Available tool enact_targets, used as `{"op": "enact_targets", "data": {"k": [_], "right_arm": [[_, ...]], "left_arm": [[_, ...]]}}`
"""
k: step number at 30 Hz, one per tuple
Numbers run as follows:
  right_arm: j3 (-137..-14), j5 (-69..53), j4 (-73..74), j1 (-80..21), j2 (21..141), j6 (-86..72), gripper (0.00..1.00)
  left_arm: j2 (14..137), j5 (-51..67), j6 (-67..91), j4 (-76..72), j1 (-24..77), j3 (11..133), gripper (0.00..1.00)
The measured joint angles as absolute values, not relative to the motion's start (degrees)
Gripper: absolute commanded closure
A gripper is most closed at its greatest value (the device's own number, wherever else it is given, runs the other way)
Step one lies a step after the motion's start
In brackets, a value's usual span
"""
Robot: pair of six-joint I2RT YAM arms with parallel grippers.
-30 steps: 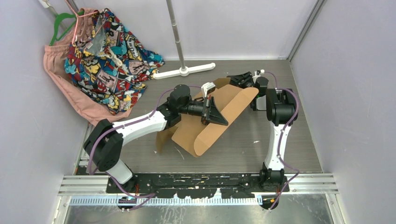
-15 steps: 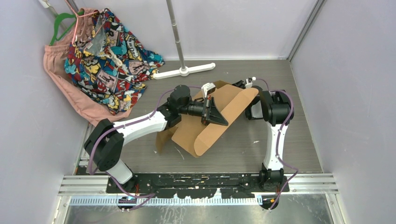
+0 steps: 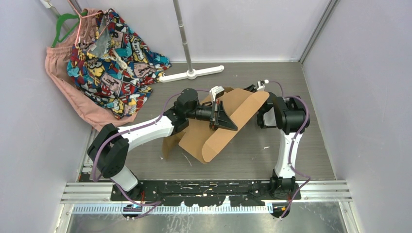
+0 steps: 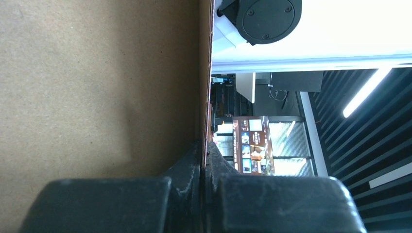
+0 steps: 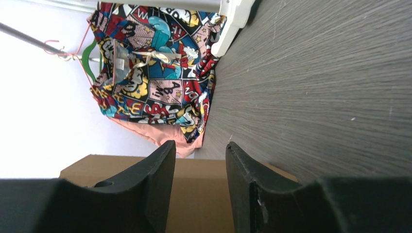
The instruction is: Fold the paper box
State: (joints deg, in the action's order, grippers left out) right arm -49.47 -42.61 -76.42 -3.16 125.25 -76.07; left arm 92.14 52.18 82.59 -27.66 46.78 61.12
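The paper box [image 3: 228,124] is a brown cardboard sheet with flaps, partly raised off the table in the middle. My left gripper [image 3: 224,121] is shut on its edge; in the left wrist view the fingers [image 4: 206,160] pinch the thin cardboard edge [image 4: 97,87]. My right gripper [image 3: 260,90] is at the box's far right corner, mostly hidden behind the flap. In the right wrist view it [image 5: 199,150] is open, with the cardboard [image 5: 194,194] showing between and behind the fingers, not gripped.
A patterned garment [image 3: 111,53] and a pink one [image 3: 73,92] hang at the back left on hangers. A white stand base [image 3: 192,74] with a metal pole sits at the back centre. Walls close in left, right and behind.
My right arm has swung its wrist in behind the box's far right corner. The left gripper has held still, but the box's far flap has been pushed in.
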Motion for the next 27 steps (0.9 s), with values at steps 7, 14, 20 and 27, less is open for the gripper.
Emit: {"op": "enact_targets", "data": {"k": [7,14,20,27], "right_arm": [[-45.7,-42.7,-76.9,-3.2,121.1,-71.3,0.5],[-41.5,-42.6,-77.7,-3.2,119.7,-67.0,0.5],[-37.3,-42.5,-77.8,-3.2,117.1,-62.8,0.47],[-33.5,-42.0,-78.0,-3.1,113.2,-58.0,0.26]], "left_arm": [[92.2,52.2,83.6,-28.1,46.8,61.1,0.98],[92.2,52.2,83.8,-28.3,46.8,61.1,0.98],[92.2,52.1,84.0,-28.8,46.8,61.1,0.97],[92.2,52.1,84.1,-29.1,46.8,60.7,0.97]]}}
